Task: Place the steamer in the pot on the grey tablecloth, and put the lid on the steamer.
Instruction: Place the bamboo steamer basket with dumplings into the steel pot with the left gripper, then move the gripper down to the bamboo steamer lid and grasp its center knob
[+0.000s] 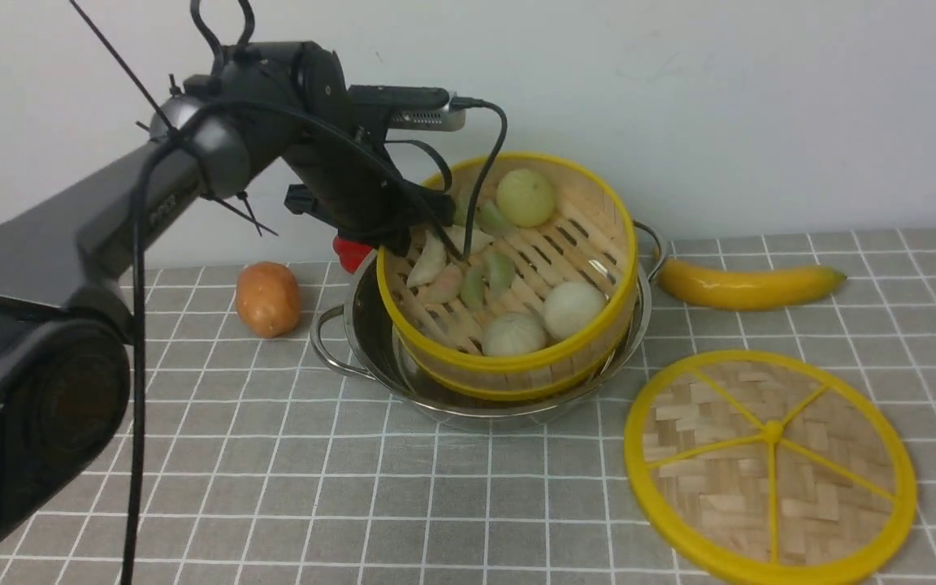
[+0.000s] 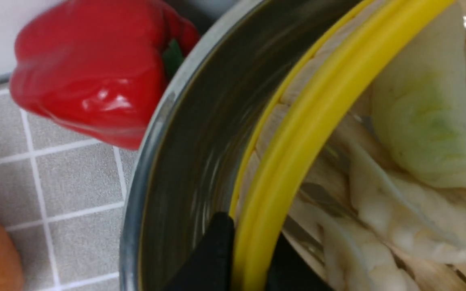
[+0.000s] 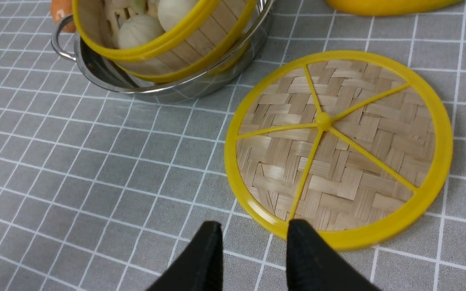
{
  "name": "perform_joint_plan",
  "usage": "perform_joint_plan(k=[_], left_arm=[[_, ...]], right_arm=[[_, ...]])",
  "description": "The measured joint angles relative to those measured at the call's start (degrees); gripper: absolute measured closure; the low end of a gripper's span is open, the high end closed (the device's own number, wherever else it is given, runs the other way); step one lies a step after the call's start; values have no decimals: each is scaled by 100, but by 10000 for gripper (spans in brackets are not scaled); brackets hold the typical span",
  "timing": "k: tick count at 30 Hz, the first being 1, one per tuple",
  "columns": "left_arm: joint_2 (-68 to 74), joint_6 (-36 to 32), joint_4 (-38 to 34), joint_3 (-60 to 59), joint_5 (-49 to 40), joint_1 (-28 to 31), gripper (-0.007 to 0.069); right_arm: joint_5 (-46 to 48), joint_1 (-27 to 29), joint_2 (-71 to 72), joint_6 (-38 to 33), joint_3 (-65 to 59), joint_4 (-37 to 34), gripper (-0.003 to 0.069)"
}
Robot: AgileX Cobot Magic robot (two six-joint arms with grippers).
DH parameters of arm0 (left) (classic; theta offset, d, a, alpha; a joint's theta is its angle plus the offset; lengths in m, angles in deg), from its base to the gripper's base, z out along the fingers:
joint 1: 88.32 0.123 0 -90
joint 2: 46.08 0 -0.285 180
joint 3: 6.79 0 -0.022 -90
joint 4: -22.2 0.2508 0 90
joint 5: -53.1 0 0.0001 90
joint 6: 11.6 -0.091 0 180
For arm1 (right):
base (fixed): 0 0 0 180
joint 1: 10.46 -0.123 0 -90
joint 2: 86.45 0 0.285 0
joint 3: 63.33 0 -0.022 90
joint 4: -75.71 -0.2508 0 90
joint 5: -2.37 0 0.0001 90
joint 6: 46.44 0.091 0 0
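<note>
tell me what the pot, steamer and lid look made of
The pot looks like polished steel: mirror-bright reflections. The steamer seems pale bamboo slats with glossy yellow rims, probably plastic. The lid is woven bamboo-like strips, same yellow rim and spokes.

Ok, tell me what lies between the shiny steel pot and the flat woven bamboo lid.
Only bare grey gridded tablecloth separates pot from lid, per front and right wrist views.
</note>
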Motion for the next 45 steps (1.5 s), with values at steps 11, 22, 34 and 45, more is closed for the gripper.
perform_joint_plan(k=[11,22,34,45], left_arm=[[469,185,320,26,-8,0,594],[645,244,236,75,73,0,538],[550,244,250,105,-130,-24,226],[-151,217,1298,1148,-1362,-20,312]], right_arm=[[7,0,0,0,4,0,417],[7,0,0,0,4,0,417],[9,0,0,0,4,-1,417],[-529,0,-649,-263,180,-148,417]])
